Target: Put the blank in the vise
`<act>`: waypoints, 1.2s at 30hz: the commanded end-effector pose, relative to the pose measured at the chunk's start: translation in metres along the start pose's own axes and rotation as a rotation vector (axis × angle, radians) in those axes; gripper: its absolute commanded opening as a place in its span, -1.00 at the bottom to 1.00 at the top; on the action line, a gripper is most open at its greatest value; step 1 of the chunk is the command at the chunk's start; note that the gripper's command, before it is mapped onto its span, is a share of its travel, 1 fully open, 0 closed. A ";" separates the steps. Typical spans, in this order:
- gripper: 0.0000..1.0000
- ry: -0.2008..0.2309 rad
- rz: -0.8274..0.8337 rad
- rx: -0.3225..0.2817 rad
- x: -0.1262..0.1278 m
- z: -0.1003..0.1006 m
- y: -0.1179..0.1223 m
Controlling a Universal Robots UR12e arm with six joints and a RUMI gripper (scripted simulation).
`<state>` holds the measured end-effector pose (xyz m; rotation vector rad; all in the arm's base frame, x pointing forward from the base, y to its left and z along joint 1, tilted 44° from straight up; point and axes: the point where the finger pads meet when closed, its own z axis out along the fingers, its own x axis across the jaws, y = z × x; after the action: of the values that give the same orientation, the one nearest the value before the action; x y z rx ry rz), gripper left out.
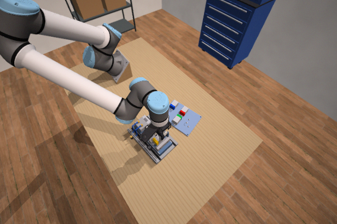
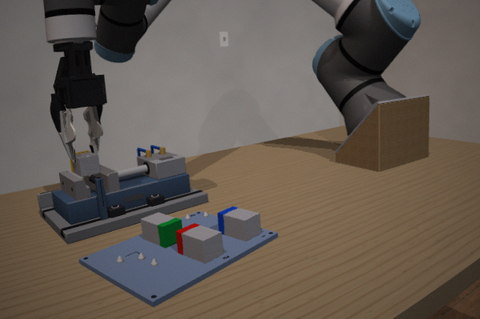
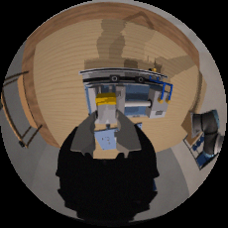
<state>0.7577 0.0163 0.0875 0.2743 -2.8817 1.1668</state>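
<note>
Fingers (image 2: 94,130) pinch the boxy grey yellow-ended blank (image 2: 86,164) above the vise (image 2: 117,193)

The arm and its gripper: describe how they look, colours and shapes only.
The arm has white tubular links, grey joint housings and light-blue round caps. The gripper has a black boxy body and two pale grey tapered fingers. No cables show.

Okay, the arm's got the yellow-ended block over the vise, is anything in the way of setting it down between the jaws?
Nothing visible blocks it. The pincer is shut on the yellow-ended block, which hangs at the gap in the vise, beside the fixed jaw. Whether it already touches the low bars cannot be told.
</note>
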 end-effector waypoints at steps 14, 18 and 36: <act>-1.00 -0.001 0.000 0.000 0.000 0.005 0.000; -1.00 -0.001 0.000 0.000 0.000 0.007 0.000; -1.00 -0.001 0.000 0.000 0.000 0.011 0.000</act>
<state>0.7583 0.0087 0.0796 0.2743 -2.8817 1.1668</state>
